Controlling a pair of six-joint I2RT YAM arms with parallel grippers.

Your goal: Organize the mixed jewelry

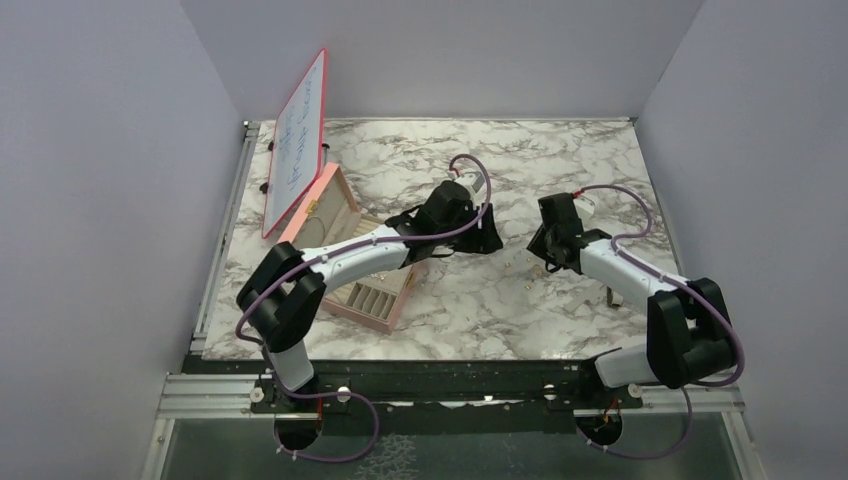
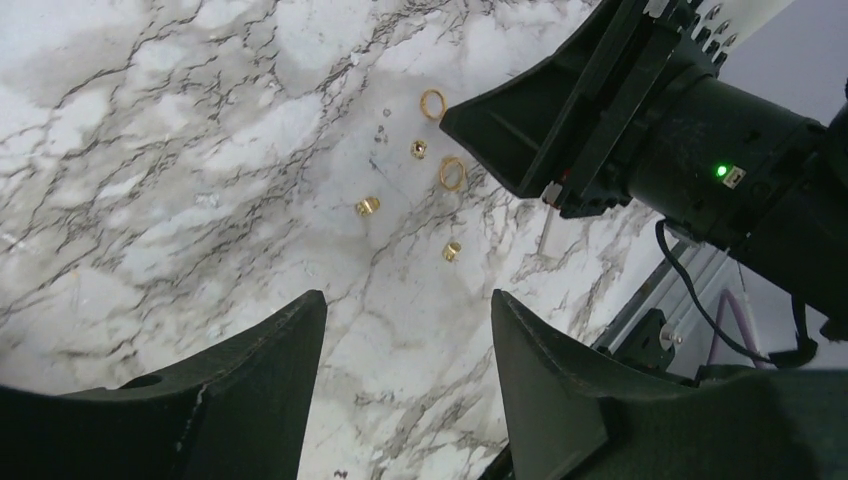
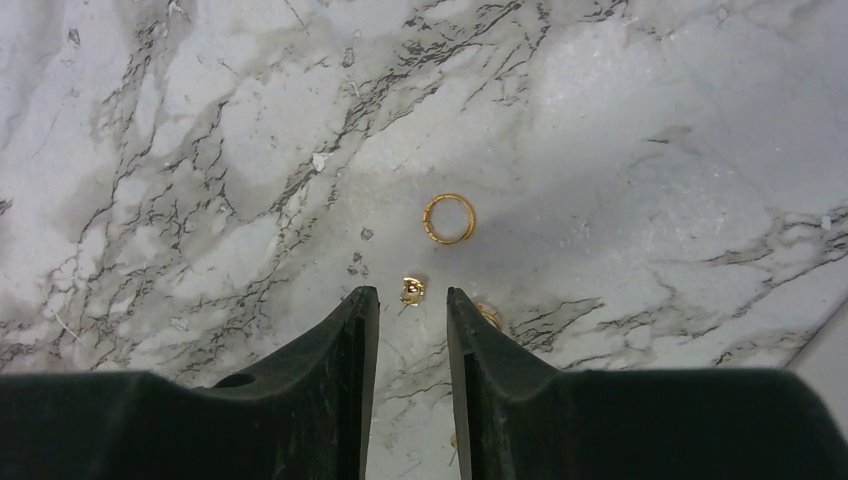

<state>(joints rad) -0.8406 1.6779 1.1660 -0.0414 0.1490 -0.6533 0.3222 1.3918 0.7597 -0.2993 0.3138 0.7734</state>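
L end effector (image 2: 405, 300): wide open, holds nothing, hangs over bare marble desk (image 2: 150, 180). R end effector (image 3: 411, 292): narrow gap, grips nothing. A gold stud (image 3: 411, 290) lies at the mouth of that gap, contact w/ fingers unclear. 1 gold ring (image 3: 449, 218) lies just beyond, a 2nd ring (image 3: 487, 313) is half hidden by the right-hand finger. Mixed jewelry (image 2: 419, 149) is scattered loose on desk approx. centre, btwn the 2 end effectors, well apart from pink box (image 1: 330, 200) at left. Whiteboard (image 1: 297, 140) leans behind box; blue handwriting, too small to read.
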